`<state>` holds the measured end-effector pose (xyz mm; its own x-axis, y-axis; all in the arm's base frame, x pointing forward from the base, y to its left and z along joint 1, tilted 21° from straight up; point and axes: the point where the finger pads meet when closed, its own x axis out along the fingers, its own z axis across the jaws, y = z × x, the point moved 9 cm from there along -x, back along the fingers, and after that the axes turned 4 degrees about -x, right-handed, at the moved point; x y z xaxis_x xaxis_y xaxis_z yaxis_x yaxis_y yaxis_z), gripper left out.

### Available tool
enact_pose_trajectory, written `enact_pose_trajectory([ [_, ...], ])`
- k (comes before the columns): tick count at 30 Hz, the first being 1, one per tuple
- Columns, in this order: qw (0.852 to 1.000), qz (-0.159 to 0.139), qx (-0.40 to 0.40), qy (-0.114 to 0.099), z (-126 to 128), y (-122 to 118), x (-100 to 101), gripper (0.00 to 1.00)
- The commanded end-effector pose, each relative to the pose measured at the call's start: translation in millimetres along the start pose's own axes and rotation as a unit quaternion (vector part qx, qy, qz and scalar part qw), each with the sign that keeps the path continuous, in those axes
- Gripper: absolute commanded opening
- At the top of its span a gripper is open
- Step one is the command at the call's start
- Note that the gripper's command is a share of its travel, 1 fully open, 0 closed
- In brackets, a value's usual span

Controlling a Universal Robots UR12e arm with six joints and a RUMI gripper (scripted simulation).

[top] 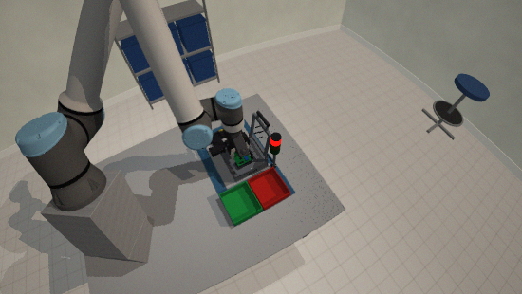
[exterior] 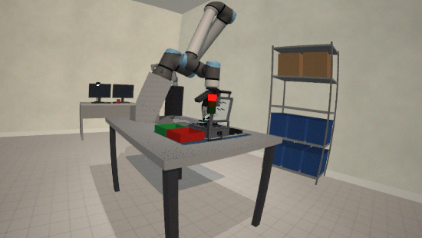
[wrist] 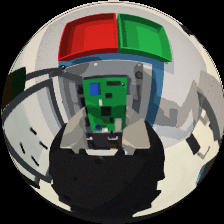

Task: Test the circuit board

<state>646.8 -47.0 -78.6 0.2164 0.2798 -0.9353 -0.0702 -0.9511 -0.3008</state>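
Grey and broad, the surface [top: 180,247] [exterior: 215,151] [wrist: 177,75] carries everything at stake; the arm [top: 161,57] [exterior: 199,34] reaches in close beside the raised lid [top: 267,149] [exterior: 232,109] [wrist: 30,89], so a sideways swing could knock it; the red bin [top: 289,192] [exterior: 185,135] [wrist: 89,54] and green bin [top: 227,209] [exterior: 163,131] [wrist: 146,58] stand side by side, and a release near their shared wall could put the board in the wrong one; the tester [top: 237,176] [exterior: 226,132] [wrist: 135,95] lies beneath the fingers, and tugging at a slant, if the pins are still in the holes, might bind or bend them; the signal light [top: 275,142] [exterior: 212,97] [wrist: 17,82] shows red, so I judge red the right bin, and its post could be clipped on the way; the gripper [top: 243,153] [exterior: 205,118] [wrist: 106,106] appears closed on the circuit board [top: 243,159] [exterior: 202,121] [wrist: 106,100], which is at the tester, component side up, though I cannot tell whether it has cleared the pins; pinched near one end, it could pivot or slip if carried quickly.
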Motion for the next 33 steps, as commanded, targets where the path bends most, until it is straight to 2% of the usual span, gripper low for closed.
enact_pose_trajectory([
  [1, 1.000, 0.000, 0.000, 0.001, -0.4, 0.1, -1.8, 0.39],
  [33, 1.000, 0.000, 0.000, 0.001, -0.4, 0.1, -4.5, 0.39],
])
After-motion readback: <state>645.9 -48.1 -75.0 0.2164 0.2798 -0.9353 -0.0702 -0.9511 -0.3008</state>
